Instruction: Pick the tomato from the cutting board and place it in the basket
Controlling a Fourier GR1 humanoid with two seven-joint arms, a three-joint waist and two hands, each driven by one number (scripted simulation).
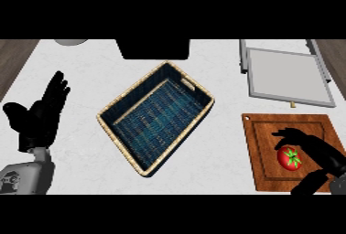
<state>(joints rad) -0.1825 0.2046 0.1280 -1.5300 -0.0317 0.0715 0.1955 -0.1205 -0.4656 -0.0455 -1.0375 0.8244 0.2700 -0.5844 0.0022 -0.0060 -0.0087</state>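
Near the counter's (81, 160) front right corner lies a wooden cutting board (267, 173), and the tomato (290, 157) sits on the board's near half, near the middle of its width, red with a green stem star facing up. Your right hand (321, 151) comes in from that same corner and arches over the tomato. Its fingers (283, 133) curve past the tomato's far side and the thumb (305, 184) hangs on the near side, so fingers and thumb stand apart with the tomato in the gap between them. You cannot tell from this view whether any finger touches it yet.

The tomato is round, so no grip axis matters; closing the hand where it is looks like the next step. The basket (121, 146) lies at the counter's middle, to the left of the board and apart from it, its long axis running from far right to near left.

Your left hand (39, 119) rests open, fingers up, by the counter's left edge, well away from the tomato.
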